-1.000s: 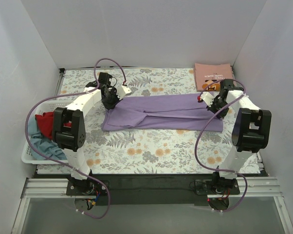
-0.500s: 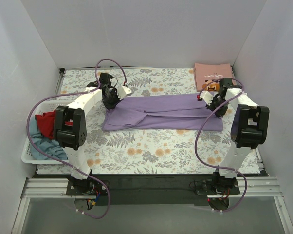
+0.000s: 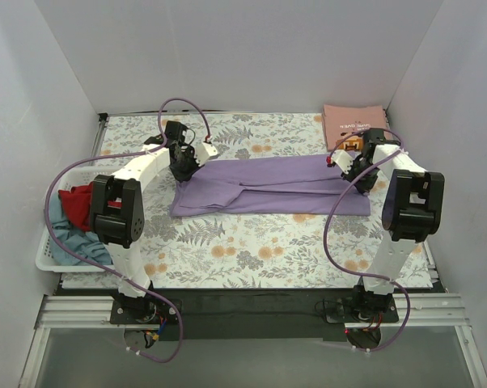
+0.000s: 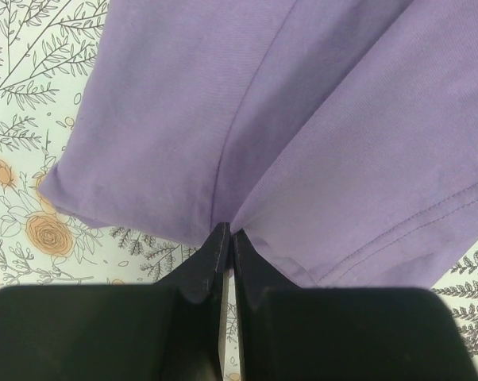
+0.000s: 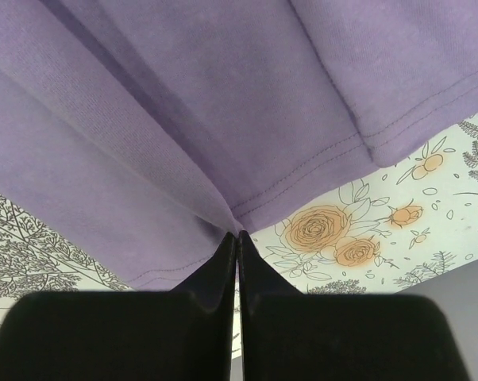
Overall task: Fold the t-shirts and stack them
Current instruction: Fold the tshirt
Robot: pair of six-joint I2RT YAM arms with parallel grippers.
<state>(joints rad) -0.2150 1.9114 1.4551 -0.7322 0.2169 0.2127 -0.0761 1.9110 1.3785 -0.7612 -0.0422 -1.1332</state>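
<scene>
A lavender-purple t-shirt (image 3: 268, 187) lies folded lengthwise across the floral table cloth (image 3: 251, 242). My left gripper (image 3: 181, 167) is shut on the shirt's far left edge; in the left wrist view its tips (image 4: 229, 235) pinch purple fabric (image 4: 302, 119). My right gripper (image 3: 354, 172) is shut on the shirt's far right edge; in the right wrist view its tips (image 5: 237, 236) pinch the hem (image 5: 183, 119). A folded salmon-pink t-shirt (image 3: 355, 124) lies at the far right corner. Red (image 3: 76, 202) and grey-blue (image 3: 69, 240) t-shirts sit in a basket on the left.
A white plastic basket (image 3: 48, 260) stands at the table's left edge. Grey walls close in the table on three sides. Purple cables loop off both arms. The black rail of the arm bases (image 3: 251, 303) runs along the near edge.
The right arm has shifted slightly toward the left, drawing the shirt's right edge with it. The left gripper has barely moved. Both stay shut on the shirt.
</scene>
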